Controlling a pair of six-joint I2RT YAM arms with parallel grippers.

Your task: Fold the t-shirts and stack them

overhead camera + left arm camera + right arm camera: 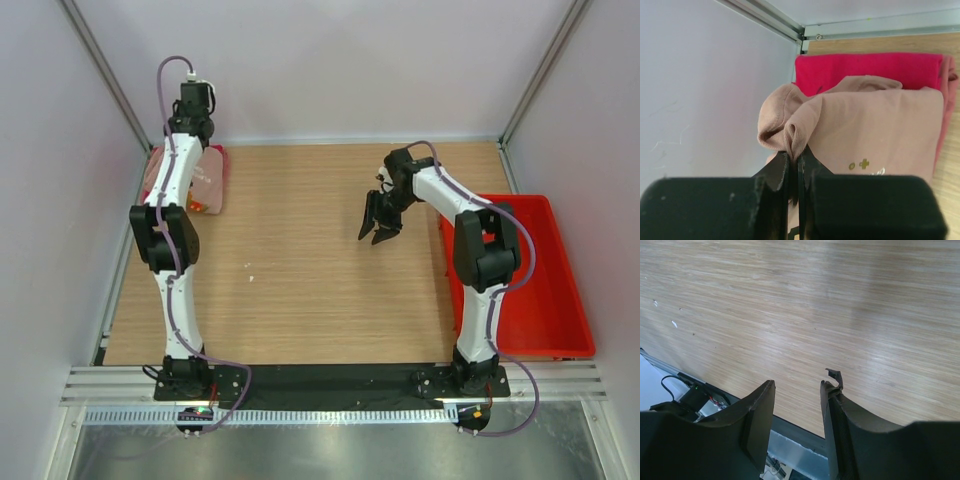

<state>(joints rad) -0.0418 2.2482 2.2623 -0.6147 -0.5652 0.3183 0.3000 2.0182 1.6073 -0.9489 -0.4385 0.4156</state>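
Left gripper: jaws together, clamped on a bunched fold at the edge of the pale shirt. We see the cloth puckered right at the fingertips, on the side nearest the wall.

The pale shirt lies folded on top of the magenta shirt. The magenta one sticks out past it toward the far rail. Both sit in the far-left corner of the table. There is a small orange print on the pale shirt, near the jaws.

Right gripper: jaws apart, nothing between them. It hangs over bare wood right of the table's middle, well apart from the shirts. The red bin sits on the right edge, beside the right arm.
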